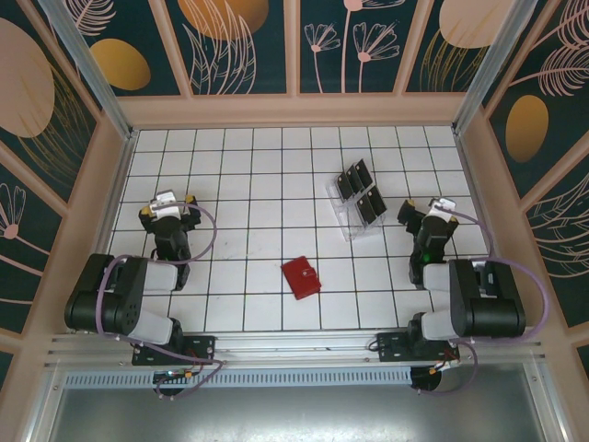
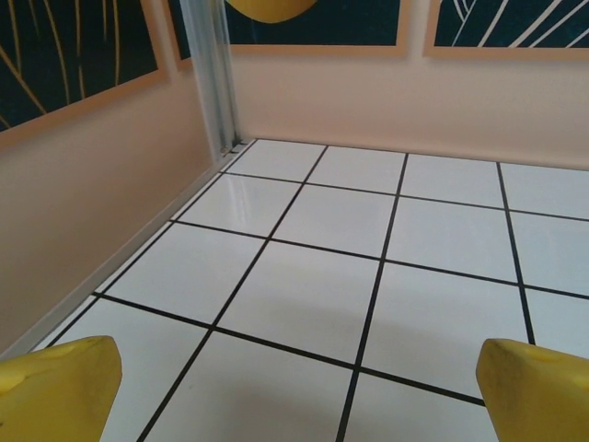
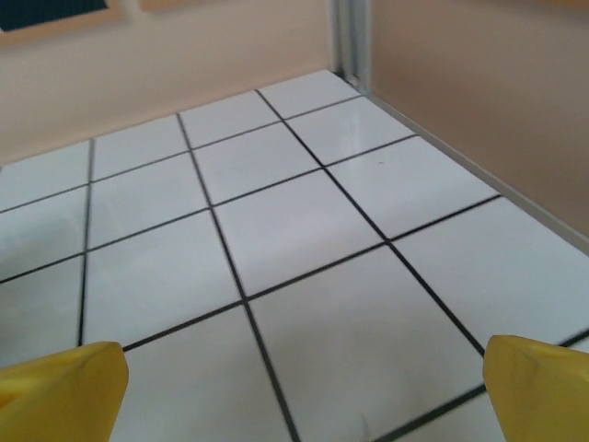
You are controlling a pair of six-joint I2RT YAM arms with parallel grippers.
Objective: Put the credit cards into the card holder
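The card holder (image 1: 301, 277) lies on the white tiled table (image 1: 230, 184), toward the near edge and about midway between the two arms. It is a small red square, turned slightly, and it seems to be folded shut; I can see no pocket. At about one o'clock from it, well apart, stands a clear slotted tray (image 1: 347, 224). The credit cards (image 1: 369, 207) are in that tray, several black ones standing tilted in two rows. As far as I can judge, no card is in the card holder, so the task is at its beginning.

The right gripper (image 1: 433, 210) is at two o'clock from the card holder, near the tray on its three o'clock side. Its yellow fingers (image 3: 64, 387) are spread wide with bare tiles between them, and it holds nothing. The left gripper (image 1: 168, 201) is at ten o'clock, well apart from everything. Its fingers (image 2: 55, 387) are also spread wide and empty.

I think the step in hand is to reach for a first card. To do it well, the right arm should come down over a card at the end of a row. It should pinch the upper edge and lift straight out of the slot, so the neighbours and the light tray are not dragged. The card holder probably must be opened and held flat by the left arm first.
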